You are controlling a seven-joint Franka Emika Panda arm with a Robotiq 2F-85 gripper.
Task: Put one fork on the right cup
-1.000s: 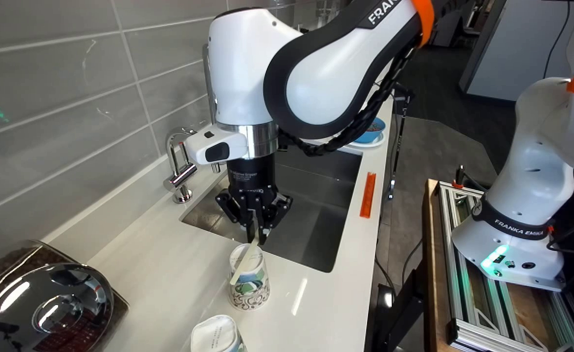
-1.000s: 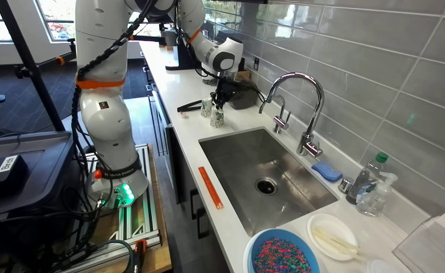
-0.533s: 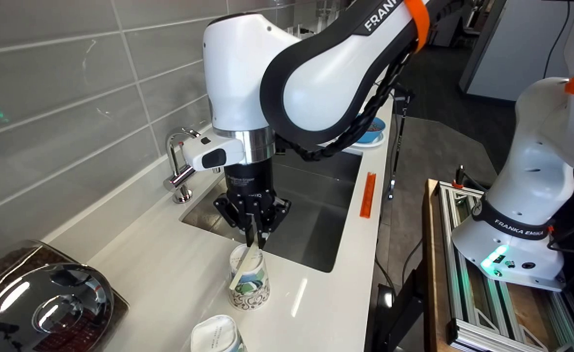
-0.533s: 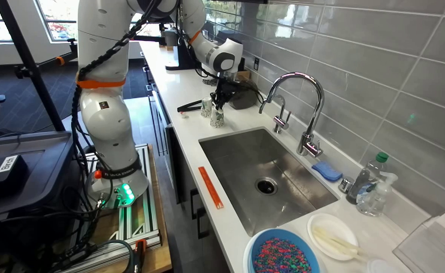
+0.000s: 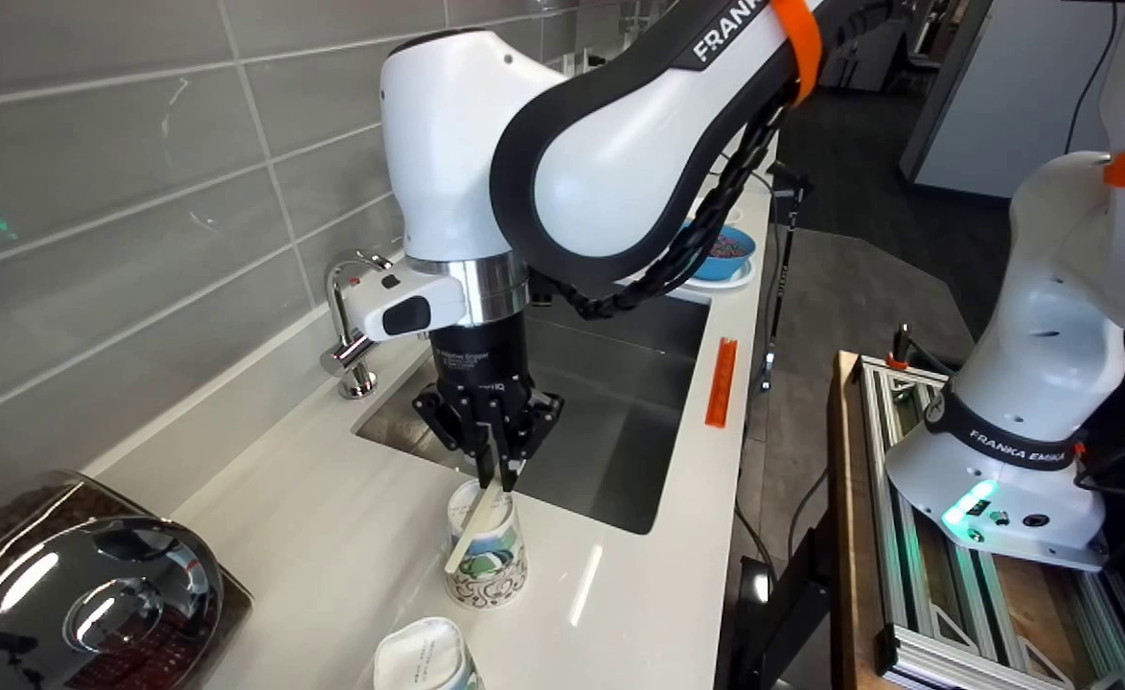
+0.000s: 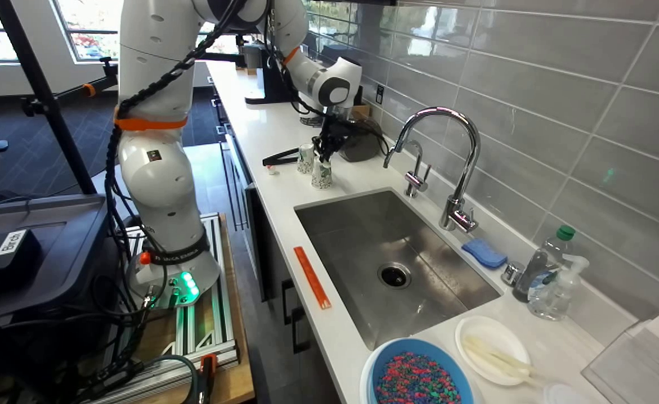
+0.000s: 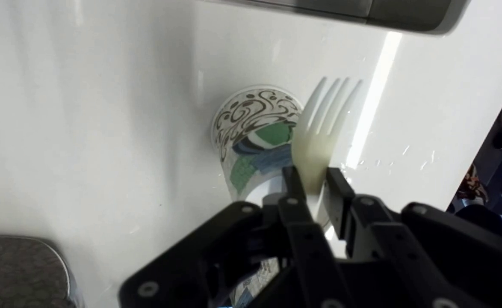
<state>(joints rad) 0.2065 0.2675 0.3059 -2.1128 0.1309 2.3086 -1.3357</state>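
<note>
Plainly, the black end effector [image 7: 311,182] is clamped on the fork [image 7: 317,145], its slim fingers pressed to either side of the narrow neck. The fork is smooth and cream-coloured, with a gently spread head and four straight tines pointing toward the metal sink [image 6: 363,247]. In an exterior view its thin, flat handle slants across the top of the right cup [image 5: 488,575]; whether the two touch cannot be told. That cup is white and paper-like, turned upside down, its round rim on the worktop [image 5: 610,613], with curling brown scrolls near the rim and patches of green and blue above them. A second cup [image 5: 424,656] stands near it, its pale top faintly lettered. The worktop is white and glossy, streaked with reflected light. Along the rectangular sink's edge lies a flat orange strip [image 6: 312,278]. Past the sink are a round blue bowl [image 6: 419,344] filled with multicoloured grains [image 6: 416,381] and a shallow white plate [image 6: 484,327] bearing pale, slender utensils [image 6: 492,359]. Glazed grey tiles [image 5: 122,192] rise behind.
</note>
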